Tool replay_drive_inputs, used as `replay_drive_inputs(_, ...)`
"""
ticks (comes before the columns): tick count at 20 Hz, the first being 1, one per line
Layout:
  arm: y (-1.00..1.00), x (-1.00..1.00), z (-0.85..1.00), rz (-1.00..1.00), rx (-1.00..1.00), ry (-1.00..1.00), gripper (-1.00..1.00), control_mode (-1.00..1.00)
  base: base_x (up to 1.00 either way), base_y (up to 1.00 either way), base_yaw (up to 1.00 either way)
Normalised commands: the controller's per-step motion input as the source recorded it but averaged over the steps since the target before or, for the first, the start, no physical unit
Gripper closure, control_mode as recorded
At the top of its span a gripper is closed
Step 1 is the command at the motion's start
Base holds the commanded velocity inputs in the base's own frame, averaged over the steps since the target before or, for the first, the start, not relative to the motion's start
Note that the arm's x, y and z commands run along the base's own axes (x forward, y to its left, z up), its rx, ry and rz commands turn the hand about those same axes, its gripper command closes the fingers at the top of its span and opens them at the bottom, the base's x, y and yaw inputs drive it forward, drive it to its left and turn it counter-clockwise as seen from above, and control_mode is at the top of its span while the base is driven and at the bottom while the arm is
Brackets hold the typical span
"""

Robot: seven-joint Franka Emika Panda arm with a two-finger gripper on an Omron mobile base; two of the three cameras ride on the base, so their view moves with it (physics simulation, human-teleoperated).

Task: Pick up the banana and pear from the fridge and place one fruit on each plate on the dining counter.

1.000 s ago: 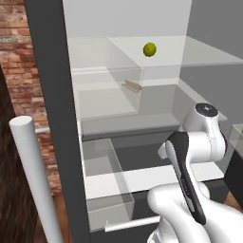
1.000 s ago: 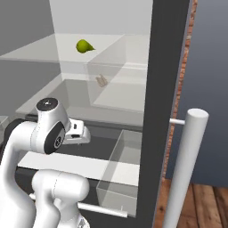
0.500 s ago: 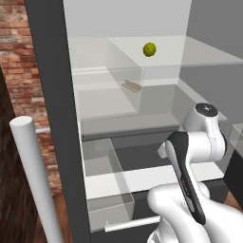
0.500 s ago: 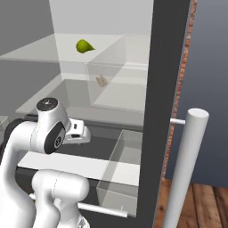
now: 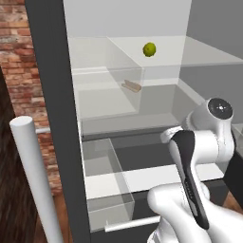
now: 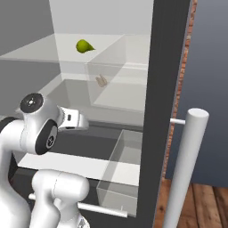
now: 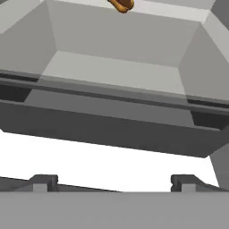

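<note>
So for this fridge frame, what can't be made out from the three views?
- The brown food item: cut off by the top edge in the hand view; small behind the clear bin wall in both base views, so its kind is unclear.
- What the pear rests against: too small to tell.
- The gripper: the grey band covers all but the open tips in the hand view.
- The fridge bottom: hidden by the arm in the base views.

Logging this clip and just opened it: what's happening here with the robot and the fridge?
The white arm is reaching into the open fridge at the level of the lower shelves. Its claw is open and holds nothing. The pear sits untouched on the upper glass shelf, above the arm. A brown food item lies on the shelf below it. No fruit has been picked yet.
</note>
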Motion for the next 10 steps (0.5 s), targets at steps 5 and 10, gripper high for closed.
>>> replay_drive_inputs(5, -0.01, 0.03, 0.71, 0.0, 0.0, -0.28, -1.0, -1.0, 0.0, 0.0, 0.0)
replay_drive_inputs(10, 0.0, 0.0, 0.81, 0.0, 0.0, -0.31, -1.0, -1.0, 0.0, 0.0, 0.0)
